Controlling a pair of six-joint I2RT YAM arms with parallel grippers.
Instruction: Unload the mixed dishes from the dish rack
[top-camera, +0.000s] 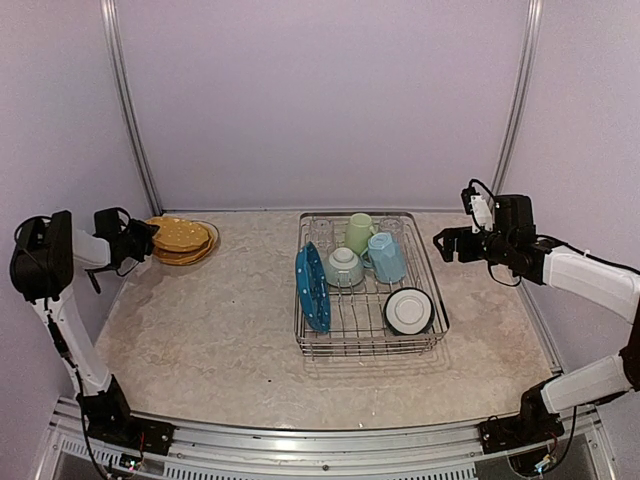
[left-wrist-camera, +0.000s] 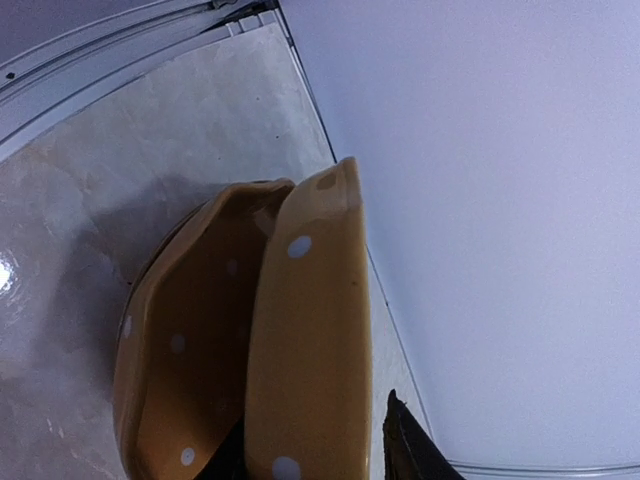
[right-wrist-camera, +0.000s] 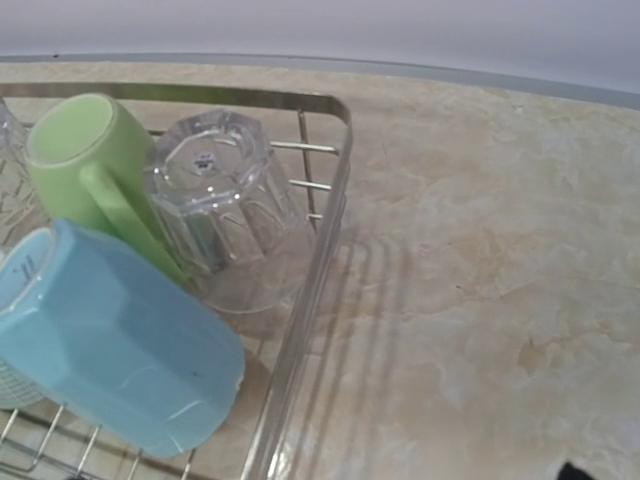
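Top: dish rack (top-camera: 370, 285) mid-counter (top-camera: 220, 340), blue white-dotted plate (top-camera: 312, 288) upright inside. Far left, left gripper (top-camera: 148, 235) at yellow plates (top-camera: 185, 240); right gripper (top-camera: 445, 245) spread, empty.
Left wrist: dotted yellow plate (left-wrist-camera: 310, 350) between jaws; cannot tell whether pinched.
Right wrist: green mug (right-wrist-camera: 80, 160), blue mug (right-wrist-camera: 110, 340), clear glass (right-wrist-camera: 225, 200) in rack; base stamp illegible.

Dish rack (top-camera: 370, 349) holds blue plate (top-camera: 312, 288), green mug (top-camera: 359, 232), blue mug (top-camera: 386, 257); yellow plates (top-camera: 180, 238) outside.
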